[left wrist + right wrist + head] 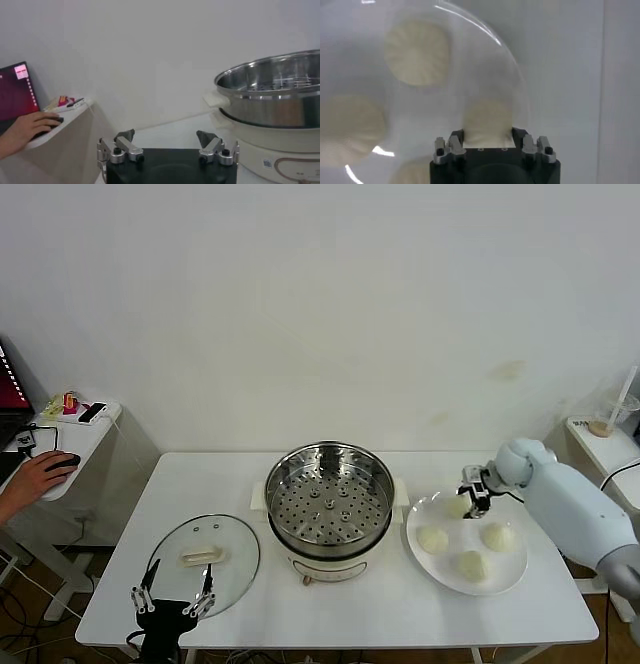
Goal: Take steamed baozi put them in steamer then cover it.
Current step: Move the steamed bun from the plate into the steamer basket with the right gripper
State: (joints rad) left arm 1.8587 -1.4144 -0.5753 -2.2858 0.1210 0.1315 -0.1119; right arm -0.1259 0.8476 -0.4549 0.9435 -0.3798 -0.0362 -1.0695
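The rear baozi (pixel 487 122) on the plate (pixel 515 569) sits between the right gripper's (pixel 468 496) fingers, which are closed to bun width; judged best lifted softly and straight up before crossing to the empty steamer (pixel 329 494), left gripper (pixel 176 584) spread empty by the cover (pixel 204 562).

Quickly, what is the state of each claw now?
Left claw: open, holding nothing, parked at the table's near edge by the cover.
Right claw: shut on a baozi over the plate.
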